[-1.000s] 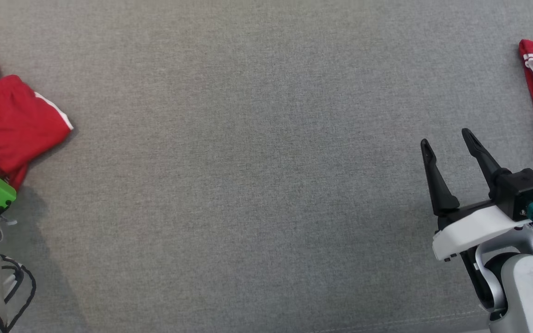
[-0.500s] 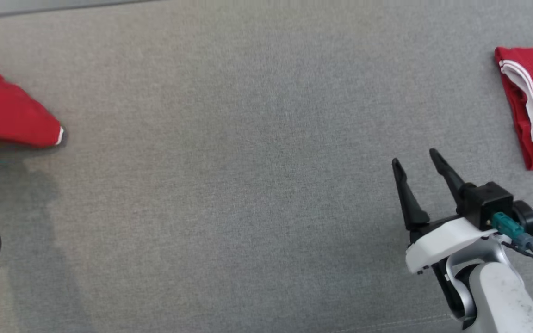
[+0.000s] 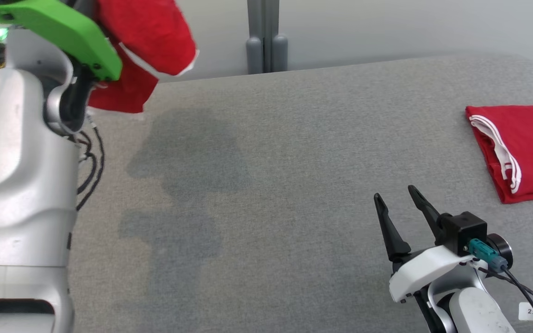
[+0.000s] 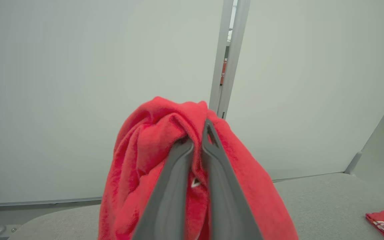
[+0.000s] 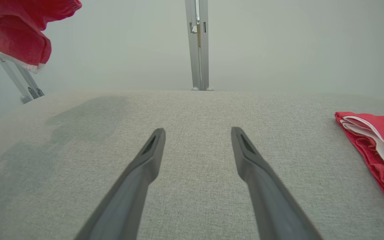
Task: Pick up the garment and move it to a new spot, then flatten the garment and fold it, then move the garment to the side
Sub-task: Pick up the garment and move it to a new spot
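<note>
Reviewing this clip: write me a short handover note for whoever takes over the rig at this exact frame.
Left gripper: shut on the red garment, holding it bunched in the air at the far left of the grey surface.
Right gripper: open and empty, over the near right of the surface.
A second red garment lies folded near the right edge.
Done: the pick-up.
Left: set the held garment down at a new spot, flatten it, fold it and move it to the side.
</note>
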Motion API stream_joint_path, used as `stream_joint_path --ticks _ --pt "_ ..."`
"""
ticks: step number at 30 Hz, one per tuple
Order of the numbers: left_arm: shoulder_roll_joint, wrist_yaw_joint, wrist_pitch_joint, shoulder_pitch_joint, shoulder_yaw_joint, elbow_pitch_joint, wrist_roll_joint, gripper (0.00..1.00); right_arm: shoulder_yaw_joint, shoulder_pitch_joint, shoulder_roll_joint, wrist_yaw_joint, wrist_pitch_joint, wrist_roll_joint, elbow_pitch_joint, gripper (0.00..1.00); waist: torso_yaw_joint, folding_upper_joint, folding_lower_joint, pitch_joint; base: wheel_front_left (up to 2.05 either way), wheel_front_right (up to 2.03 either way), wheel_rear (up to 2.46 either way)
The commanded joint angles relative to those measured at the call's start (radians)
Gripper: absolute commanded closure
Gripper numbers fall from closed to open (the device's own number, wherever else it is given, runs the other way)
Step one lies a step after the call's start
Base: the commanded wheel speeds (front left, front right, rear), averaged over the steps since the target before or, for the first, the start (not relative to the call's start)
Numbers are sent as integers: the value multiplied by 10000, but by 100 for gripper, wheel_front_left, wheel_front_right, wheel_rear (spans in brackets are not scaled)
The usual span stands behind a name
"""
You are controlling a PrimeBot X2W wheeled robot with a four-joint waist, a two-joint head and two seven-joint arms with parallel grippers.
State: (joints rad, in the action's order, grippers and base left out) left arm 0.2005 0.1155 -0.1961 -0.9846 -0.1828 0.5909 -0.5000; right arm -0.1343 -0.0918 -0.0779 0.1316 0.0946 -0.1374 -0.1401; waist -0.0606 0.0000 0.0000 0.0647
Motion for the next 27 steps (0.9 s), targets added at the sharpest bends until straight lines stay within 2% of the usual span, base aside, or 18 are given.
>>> stream_joint_path --ticks 1,6,10,14,20,22,23,27 --pt "-313 58 -69 5 -142 -359 -170 100 13 47 -11 -20 43 37 -17 0 -626 0 0 -352 0 0 0" --pt "-1087 47 -95 466 -696 -1345 -427 100 123 -50 22 -20 20 83 49 0 -1369 0 0 -168 0 0 0" --pt "-1398 50 38 959 -1415 -1525 -647 100 79 -184 32 -18 19 77 79 0 -1966 0 0 102 0 0 0" --pt "-1452 15 271 1800 -2154 -1093 -1009 100 -99 -328 91 -18 73 21 65 0 -2539 0 0 399 0 0 0" --pt "-1470 -293 635 2952 -3069 322 -936 100 -237 -472 172 -18 240 -85 -81 0 -3107 0 0 792 0 0 0" --pt "-1464 -366 732 3181 -3258 832 -808 58 -191 -502 179 -18 306 -94 -126 0 -3152 0 0 878 0 0 0" --pt "-1455 -429 829 3274 -3305 1081 -762 0 -167 -515 184 -20 319 -84 -152 0 -3148 0 0 911 0 0 0" --pt "-1304 -444 1573 3506 -3258 1524 -725 0 53 -461 196 -18 394 5 -194 0 -2904 0 0 953 0 0 0"
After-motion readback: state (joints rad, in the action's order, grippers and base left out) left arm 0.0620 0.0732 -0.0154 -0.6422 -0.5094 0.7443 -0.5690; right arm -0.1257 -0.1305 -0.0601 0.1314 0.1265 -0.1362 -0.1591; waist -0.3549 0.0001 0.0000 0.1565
